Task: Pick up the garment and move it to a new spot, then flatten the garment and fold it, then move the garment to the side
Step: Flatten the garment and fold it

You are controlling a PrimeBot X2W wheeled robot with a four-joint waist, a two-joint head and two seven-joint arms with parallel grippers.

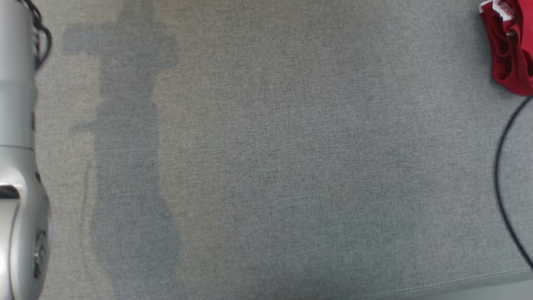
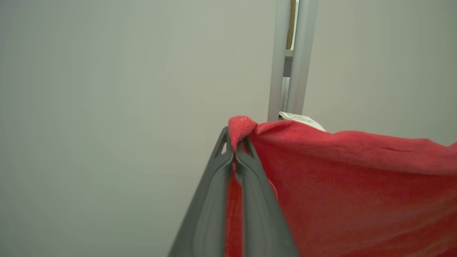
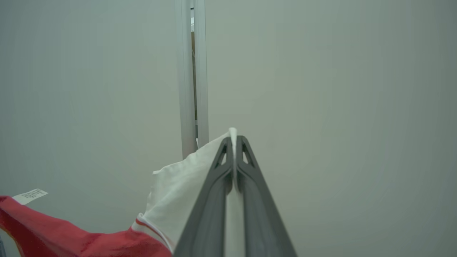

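The left gripper (image 2: 235, 143) is clamped on a corner of the garment (image 2: 357, 189). Its two dark fingers (image 2: 257, 200) are pressed together, with a strip of red cloth running down between them and a small fold poking out past the tips. From that pinch the red cloth stretches away to the right side of the left wrist view, its top edge sagging a little. A white label (image 2: 301, 119) sticks up just behind that edge, near the gripper.

The right gripper (image 3: 234, 140) is also closed tight, on a white part of the same garment (image 3: 178, 192). White cloth lies between its fingers (image 3: 210, 207) and peeks out at the tips. From there the white panel drops down and to the left, meets a thin red-and-white trim, and turns red toward the lower left corner, where the label (image 3: 30, 195) shows again.

Behind both grippers are a plain pale wall (image 2: 107, 107) and an upright metal post (image 2: 289, 64).

In the head view a wide grey cloth surface (image 1: 270, 158) lies below. The silver forearm (image 1: 16, 125) runs along the left edge and a black cable (image 1: 499, 175) curves down the right side. A bunched red piece with white trim (image 1: 510, 50) sits at the top right corner. It looks like a separate folded garment lying on the surface.
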